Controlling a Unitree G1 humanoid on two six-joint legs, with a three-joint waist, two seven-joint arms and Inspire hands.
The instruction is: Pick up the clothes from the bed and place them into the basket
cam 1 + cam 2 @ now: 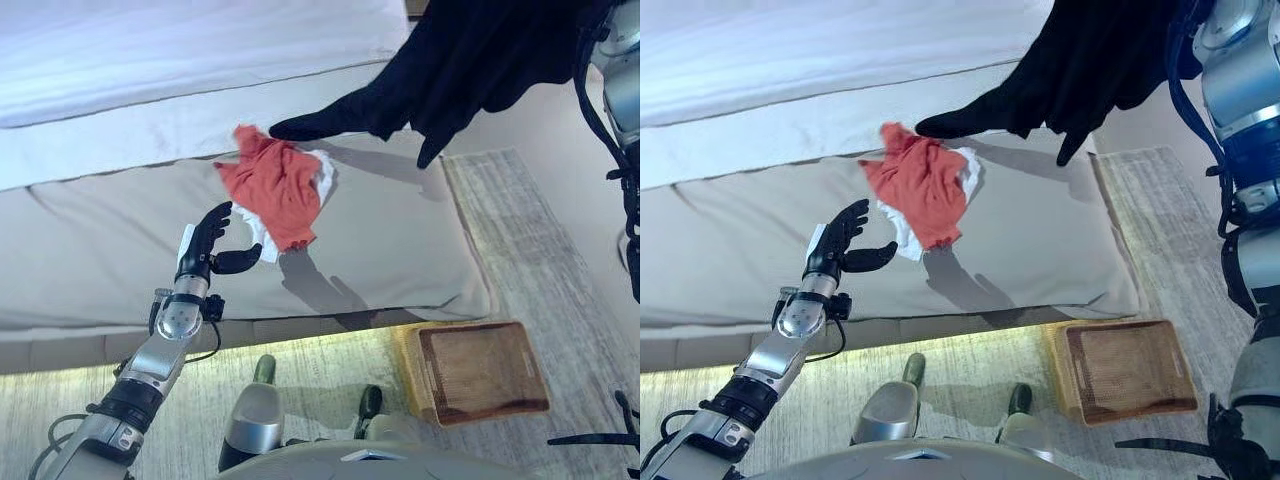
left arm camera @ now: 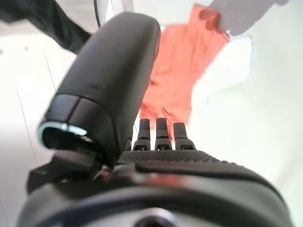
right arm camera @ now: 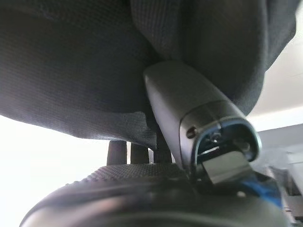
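My right hand (image 3: 189, 137) is clamped on a limp, light black garment (image 1: 470, 55) hanging at one o'clock above the bed (image 1: 100, 240), while my left hand (image 1: 208, 245), fingers apart, nears the soft red cloth (image 1: 280, 190), best pinched at its bunched centre, with the basket (image 1: 478, 370) at five o'clock.

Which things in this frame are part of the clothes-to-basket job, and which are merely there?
Part of the job: black garment held up in the right hand; red garment and white cloth on the bed; basket; open left hand.
Merely there: rug.
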